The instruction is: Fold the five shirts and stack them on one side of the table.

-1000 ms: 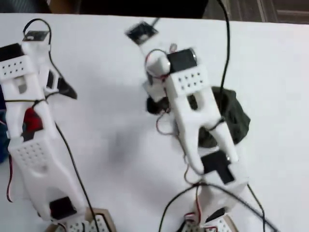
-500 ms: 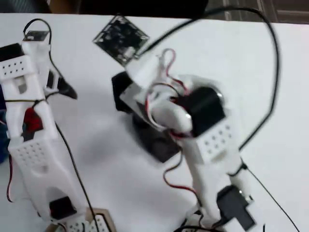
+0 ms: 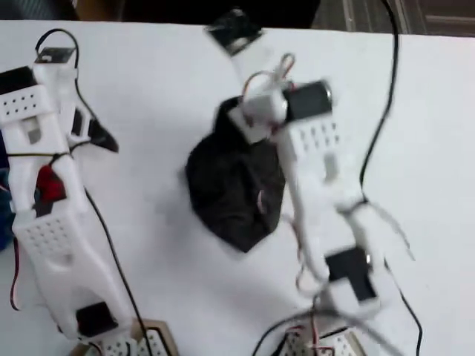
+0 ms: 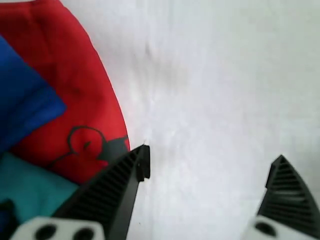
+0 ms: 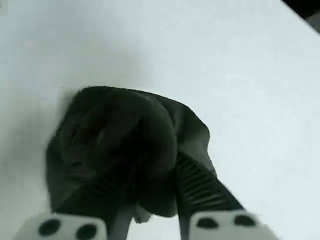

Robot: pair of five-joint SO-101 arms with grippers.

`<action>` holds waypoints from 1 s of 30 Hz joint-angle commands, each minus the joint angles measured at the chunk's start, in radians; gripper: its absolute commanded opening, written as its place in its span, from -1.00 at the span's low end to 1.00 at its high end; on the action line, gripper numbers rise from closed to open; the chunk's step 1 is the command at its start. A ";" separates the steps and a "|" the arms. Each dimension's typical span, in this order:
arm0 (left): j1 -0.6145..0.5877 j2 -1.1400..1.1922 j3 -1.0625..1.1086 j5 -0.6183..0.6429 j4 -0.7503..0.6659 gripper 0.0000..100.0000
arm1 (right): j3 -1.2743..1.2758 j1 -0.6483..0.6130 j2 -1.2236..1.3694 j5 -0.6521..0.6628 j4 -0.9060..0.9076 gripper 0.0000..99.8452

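Note:
A crumpled black shirt (image 3: pixel 231 191) sits at the middle of the white table (image 3: pixel 148 67). My right gripper (image 3: pixel 239 124) is at its far edge, shut on the cloth. In the right wrist view the black shirt (image 5: pixel 120 135) bulges out between the fingers (image 5: pixel 197 187) of the right gripper (image 5: pixel 150 172). My left gripper (image 3: pixel 93 135) stands at the left side, open. In the left wrist view the left gripper (image 4: pixel 210 165) hovers over bare table beside a red shirt (image 4: pixel 75 100), a blue shirt (image 4: pixel 25 105) and a teal shirt (image 4: pixel 30 185).
The red shirt (image 3: pixel 46 183) and a blue edge (image 3: pixel 4 219) peek out under the left arm at the table's left edge. Black cables (image 3: pixel 386 96) trail over the right half. The far edge of the table borders a dark floor.
The right arm has swung from the right side toward the middle, carrying the black shirt with it; the shirt now lies left of that arm. The left arm has kept still.

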 commanded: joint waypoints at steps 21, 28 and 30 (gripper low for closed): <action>0.115 -0.072 0.128 0.002 -0.009 -0.24 | -0.124 0.157 0.435 0.173 0.189 -0.21; 0.114 -0.072 0.134 0.002 -0.008 -0.24 | -0.118 0.186 0.588 0.173 -0.004 -0.21; 0.114 -0.072 0.134 0.002 -0.005 -0.24 | -0.118 0.185 0.615 0.172 -0.025 -0.21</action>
